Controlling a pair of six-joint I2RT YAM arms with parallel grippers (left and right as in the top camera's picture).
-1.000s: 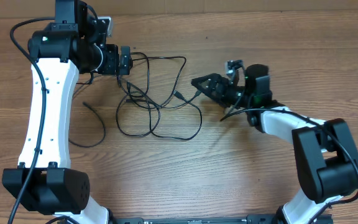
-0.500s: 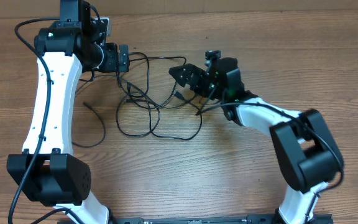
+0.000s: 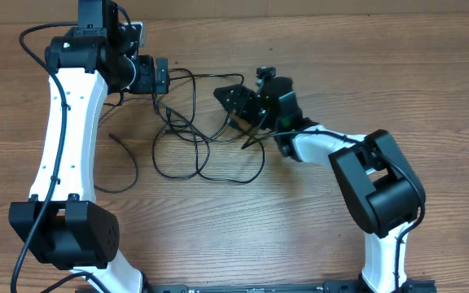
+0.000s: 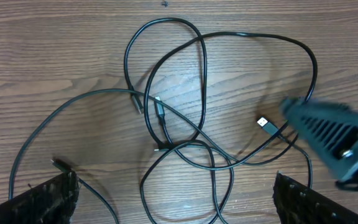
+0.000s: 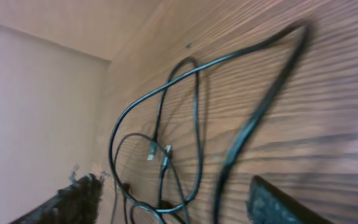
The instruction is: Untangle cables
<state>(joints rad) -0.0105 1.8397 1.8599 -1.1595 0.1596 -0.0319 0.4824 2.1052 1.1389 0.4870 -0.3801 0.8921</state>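
Note:
The cables (image 3: 206, 134) lie as thin black cords in tangled loops on the wooden table, between the two arms. One cord trails off to the left (image 3: 124, 163). My left gripper (image 3: 163, 81) hovers open at the tangle's upper left; its wrist view shows the loops (image 4: 185, 124) and a silver plug (image 4: 266, 123) ahead of the open gripper (image 4: 173, 202). My right gripper (image 3: 233, 99) sits over the tangle's right side. In its wrist view the gripper (image 5: 179, 205) is open, with a blurred cable strand (image 5: 229, 168) running between the fingers, touching neither.
The table's far edge (image 3: 316, 15) runs along the top, with a pale wall (image 5: 36, 112) behind it. The right gripper's body (image 4: 334, 134) juts into the left wrist view. Thick robot cables hang along the left arm (image 3: 35, 49).
My right arm has swung left and a little up, bringing its gripper from off to the right onto the tangle's right side. The left arm shifted slightly at first, then held still.

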